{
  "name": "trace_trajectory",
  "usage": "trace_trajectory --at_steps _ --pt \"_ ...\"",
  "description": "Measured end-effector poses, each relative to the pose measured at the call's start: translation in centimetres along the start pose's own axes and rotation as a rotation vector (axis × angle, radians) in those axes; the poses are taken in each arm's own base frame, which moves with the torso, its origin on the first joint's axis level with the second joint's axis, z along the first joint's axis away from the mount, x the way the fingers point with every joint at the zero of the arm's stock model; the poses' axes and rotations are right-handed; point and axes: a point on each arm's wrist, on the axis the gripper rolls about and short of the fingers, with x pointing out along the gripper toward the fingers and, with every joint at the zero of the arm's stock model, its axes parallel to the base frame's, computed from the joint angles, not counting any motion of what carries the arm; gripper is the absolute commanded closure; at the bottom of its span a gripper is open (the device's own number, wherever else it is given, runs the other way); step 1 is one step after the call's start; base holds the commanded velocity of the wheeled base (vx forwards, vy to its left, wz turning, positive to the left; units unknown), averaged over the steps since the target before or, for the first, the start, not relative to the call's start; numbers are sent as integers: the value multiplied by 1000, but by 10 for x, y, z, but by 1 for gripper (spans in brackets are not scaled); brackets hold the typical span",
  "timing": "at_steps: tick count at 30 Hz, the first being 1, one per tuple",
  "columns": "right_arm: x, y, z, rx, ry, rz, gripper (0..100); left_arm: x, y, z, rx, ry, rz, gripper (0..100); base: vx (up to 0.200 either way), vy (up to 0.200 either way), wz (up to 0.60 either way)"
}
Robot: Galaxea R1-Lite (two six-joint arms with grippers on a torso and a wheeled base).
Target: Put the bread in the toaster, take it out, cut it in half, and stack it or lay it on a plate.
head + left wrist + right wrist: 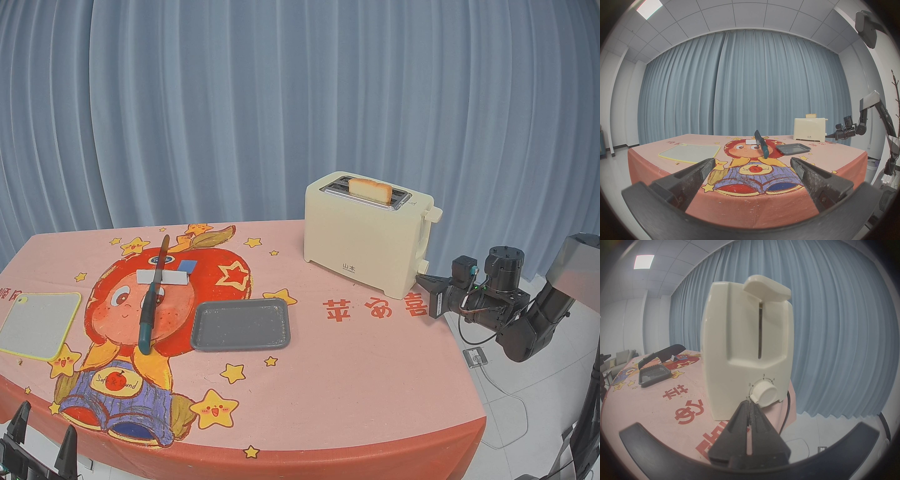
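Left gripper [751, 162] fingers [687, 179] apart, right gripper [749, 404] fingers together.

Curtain [250, 94]: blue-grey, pleated, spanning the back of the room.
Tablecloth [350, 375]: pink, printed with an apple-headed cartoon figure and yellow stars.
Ceiling light [649, 7]: one lit panel.
Sofa [622, 357]: pale, far corner.

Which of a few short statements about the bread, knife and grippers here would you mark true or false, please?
1. The bread sticks up out of the toaster. True.
2. The knife lies on the cutting board. False: it lies across a white block, apart from the cutting board.
3. The right gripper is shut, near the toaster's dial. True.
4. The left gripper is shut on the knife. False: it is open, off the near edge of the table.
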Motion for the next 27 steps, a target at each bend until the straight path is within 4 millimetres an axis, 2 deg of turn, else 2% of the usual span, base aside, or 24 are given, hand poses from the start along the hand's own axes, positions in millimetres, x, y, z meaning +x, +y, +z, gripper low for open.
trace_trajectory --at_steps 15,27 --pt "-1 2 -1 -1 6 4 100 0 0 0 0 0 0 0 0 0 0" --pt "-13 20 -3 -16 -5 21 100 0 0 0 0 0 0 0 0 0 0"
